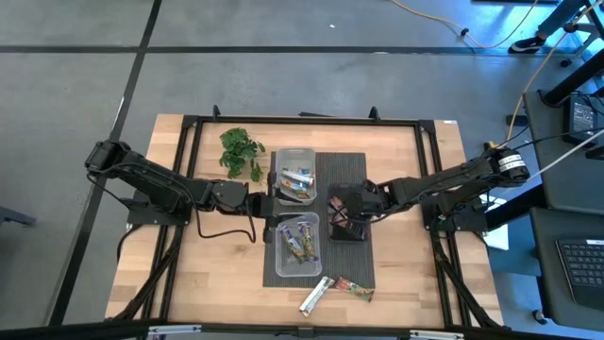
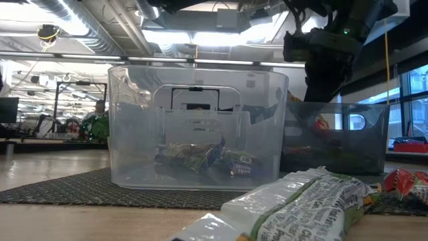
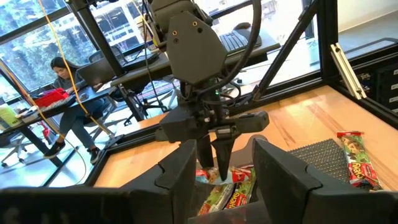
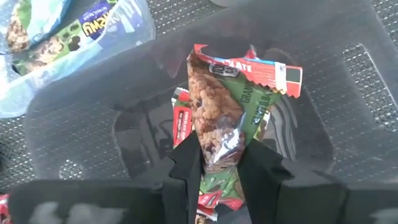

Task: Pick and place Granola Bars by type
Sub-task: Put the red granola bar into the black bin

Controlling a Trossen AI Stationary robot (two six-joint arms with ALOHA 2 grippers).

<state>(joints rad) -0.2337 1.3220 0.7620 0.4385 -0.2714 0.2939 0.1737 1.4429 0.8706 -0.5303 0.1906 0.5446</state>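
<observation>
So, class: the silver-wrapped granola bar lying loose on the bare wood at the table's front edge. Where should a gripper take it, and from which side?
Grip the silver-wrapped granola bar across its narrow width at mid-length, coming straight down from above. It lies flat and slanted on the wooden table, its long sides free; the red-and-green wrapped bar sits near one end, so stay off that end.

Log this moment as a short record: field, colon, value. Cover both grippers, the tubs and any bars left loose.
right gripper: shut on a red-green bar, over the dark tub
left gripper: between the two clear tubs, fingers apart, empty
far clear tub: blue bars inside
near clear tub: bars inside
loose on table: silver bar, red-green bar
</observation>
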